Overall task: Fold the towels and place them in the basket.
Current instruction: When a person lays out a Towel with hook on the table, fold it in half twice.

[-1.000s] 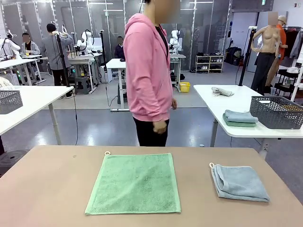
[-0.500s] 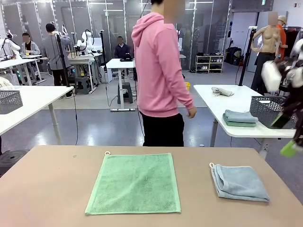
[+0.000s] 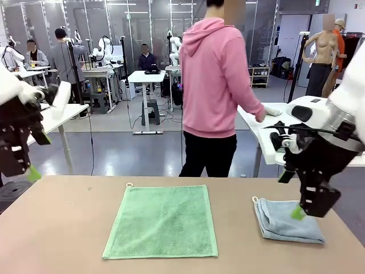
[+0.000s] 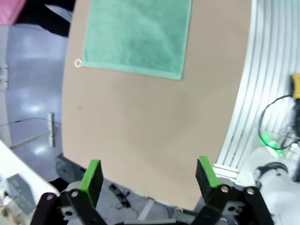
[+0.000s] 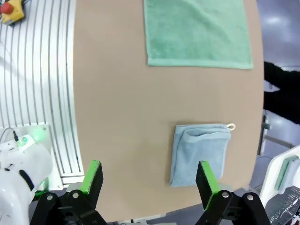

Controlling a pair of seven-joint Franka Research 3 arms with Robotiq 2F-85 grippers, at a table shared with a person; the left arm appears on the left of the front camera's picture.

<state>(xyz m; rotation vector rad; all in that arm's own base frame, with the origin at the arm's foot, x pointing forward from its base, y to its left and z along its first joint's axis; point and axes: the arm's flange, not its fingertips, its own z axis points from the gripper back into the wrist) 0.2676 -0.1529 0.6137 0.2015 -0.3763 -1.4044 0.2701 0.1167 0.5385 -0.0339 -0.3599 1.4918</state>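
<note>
The square green terry towel (image 3: 161, 220) lies spread flat in the middle of the plain tan desk (image 3: 63, 228), its sides roughly square with the desk's edges and a small pale loop (image 3: 129, 185) at its far left corner. Well apart from it, near the desk's right edge, the light blue-grey terry towel (image 3: 285, 221) sits folded into a smaller rectangle, with its own corner loop (image 3: 255, 200) pointing toward the far edge. The right gripper (image 5: 149, 172) hangs above this folded towel with its black fingers and green pads spread wide and nothing between them. From its wrist camera the blue-grey towel lies on the desk below, between the two fingers and nearer the right-hand one, with clear air under the pads. The left gripper (image 4: 149, 171) is raised at the desk's left edge, likewise spread apart and empty. Its wrist camera looks down on bare desk, with the green towel farther off. Beyond the desk's far edge a person in a pink hooded top (image 3: 219, 80) stands turned away toward a white table (image 3: 256, 128) on the right, one hand (image 3: 260, 117) down at its surface.
</note>
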